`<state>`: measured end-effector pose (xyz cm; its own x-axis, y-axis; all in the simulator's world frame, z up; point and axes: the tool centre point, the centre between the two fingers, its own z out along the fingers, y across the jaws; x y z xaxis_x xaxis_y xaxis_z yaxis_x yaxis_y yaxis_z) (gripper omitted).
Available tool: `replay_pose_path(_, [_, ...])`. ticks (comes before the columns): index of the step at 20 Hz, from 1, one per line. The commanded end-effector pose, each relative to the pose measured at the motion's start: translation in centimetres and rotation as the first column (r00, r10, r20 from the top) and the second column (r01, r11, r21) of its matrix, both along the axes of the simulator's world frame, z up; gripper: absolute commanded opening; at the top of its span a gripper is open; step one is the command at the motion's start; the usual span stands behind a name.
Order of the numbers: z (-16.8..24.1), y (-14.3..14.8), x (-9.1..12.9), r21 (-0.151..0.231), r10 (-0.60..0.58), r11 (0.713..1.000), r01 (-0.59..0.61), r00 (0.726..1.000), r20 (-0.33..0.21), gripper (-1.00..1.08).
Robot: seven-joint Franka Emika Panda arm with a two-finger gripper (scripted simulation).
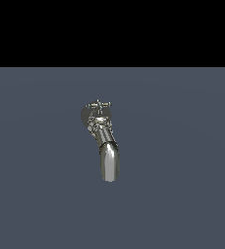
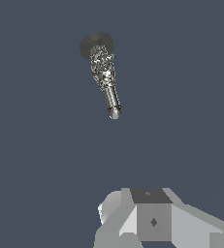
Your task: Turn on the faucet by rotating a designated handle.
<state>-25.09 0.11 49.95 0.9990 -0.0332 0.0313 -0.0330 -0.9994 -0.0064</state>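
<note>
A single chrome faucet (image 1: 103, 141) is standing alone near the middle of the grey desk (image 1: 182, 194), its cross-shaped handle (image 1: 99, 105) sitting on top, untouched. The end effector (image 2: 150, 220) is hanging well apart from it, only its body showing in the wrist view, so whether the fingers are parted cannot be told. The task is looking barely begun: approach, contact and rotation are all remaining.

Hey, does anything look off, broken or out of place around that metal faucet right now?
Nothing stands out. The shiny metal faucet looks intact on the plain grey floor, with its small cross-shaped handle on top. No spill or damage shows.
</note>
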Motion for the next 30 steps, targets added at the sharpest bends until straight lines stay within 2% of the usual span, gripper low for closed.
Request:
replay_pose_path(1, [-1.3,1.2,0.3,0.005,0.003,1.000,-0.003,0.999,-0.040,-0.22])
replay_pose_path(2, [-3.7,0.8,0.4,0.036,-0.017,0.999,0.020,0.995,-0.097,-0.06])
replay_pose_path(3, [-5.1,0.6,1.0,0.025,-0.018,0.999,0.021,0.993,-0.117,0.04])
replay_pose_path(4, [-7.1,-0.5,1.7,-0.002,-0.045,0.999,0.045,0.989,-0.141,0.20])
replay_pose_path(5, [-9.1,-1.2,2.3,0.003,-0.099,0.995,0.100,0.982,-0.164,0.20])
replay_pose_path(7, [-12.7,-0.3,3.4,0.011,-0.144,0.989,0.149,0.967,-0.210,0.11])
replay_pose_path(8, [-14.0,-0.5,4.1,-0.025,-0.152,0.988,0.150,0.966,-0.208,0.11])
replay_pose_path(9, [-14.9,-0.3,5.2,0.027,-0.192,0.979,0.202,0.957,-0.217,0.13])
replay_pose_path(10, [-17.1,-0.8,5.2,0.048,-0.244,0.964,0.263,0.937,-0.250,0.22])
replay_pose_path(11, [-18.2,0.8,6.1,0.047,-0.208,0.973,0.226,0.947,-0.246,0.22])
replay_pose_path(12, [-18.7,0.9,7.5,0.019,-0.223,0.972,0.233,0.949,-0.225,0.30])
replay_pose_path(13, [-19.7,2.0,8.4,0.037,-0.221,0.971,0.235,0.949,-0.225,0.34])
replay_pose_path(14, [-21.2,-1.0,9.0,0.033,-0.315,0.943,0.331,0.921,-0.230,0.35])
replay_pose_path(15, [-21.2,-2.0,9.0,0.032,-0.339,0.934,0.355,0.912,-0.231,0.35])
replay_pose_path(16, [-21.5,-0.6,10.7,0.014,-0.340,0.937,0.349,0.919,-0.202,0.28])
replay_pose_path(17, [-23.0,-1.1,11.2,-0.010,-0.349,0.935,0.354,0.916,-0.198,0.42])
replay_pose_path(18, [-25.7,0.6,10.5,-0.037,-0.314,0.949,0.314,0.922,-0.227,0.11])
replay_pose_path(19, [-23.8,-0.8,14.3,0.005,-0.353,0.934,0.358,0.922,-0.157,0.25])
replay_pose_path(20, [-24.6,3.5,15.4,0.026,-0.301,0.951,0.308,0.941,-0.153,0.64])
replay_pose_path(21, [-27.6,2.3,14.4,0.036,-0.335,0.937,0.348,0.922,-0.193,0.54])
replay_pose_path(22, [-27.0,3.0,17.4,0.068,-0.415,0.900,0.430,0.894,-0.169,0.55])
replay_pose_path(23, [-26.6,1.9,17.2,0.076,-0.434,0.890,0.450,0.886,-0.163,0.55])
replay_pose_path(24, [-30.8,0.7,14.9,0.072,-0.434,0.885,0.460,0.872,-0.226,0.69])
replay_pose_path(25, [-32.1,1.7,15.2,0.037,-0.362,0.926,0.377,0.909,-0.207,0.69])
replay_pose_path(26, [-32.2,2.6,15.1,0.030,-0.348,0.932,0.361,0.915,-0.203,0.69])
replay_pose_path(27, [-32.0,-0.8,20.0,0.029,-0.429,0.898,0.438,0.890,-0.153,0.64])
replay_pose_path(28, [-30.4,-3.3,19.2,0.032,-0.488,0.868,0.495,0.865,-0.115,0.64])
replay_pose_path(29, [-31.5,2.5,20.2,0.076,-0.429,0.895,0.440,0.894,-0.130,0.35])
replay_pose_path(30, [-32.3,3.5,21.4,0.109,-0.410,0.900,0.421,0.905,-0.117,0.52])
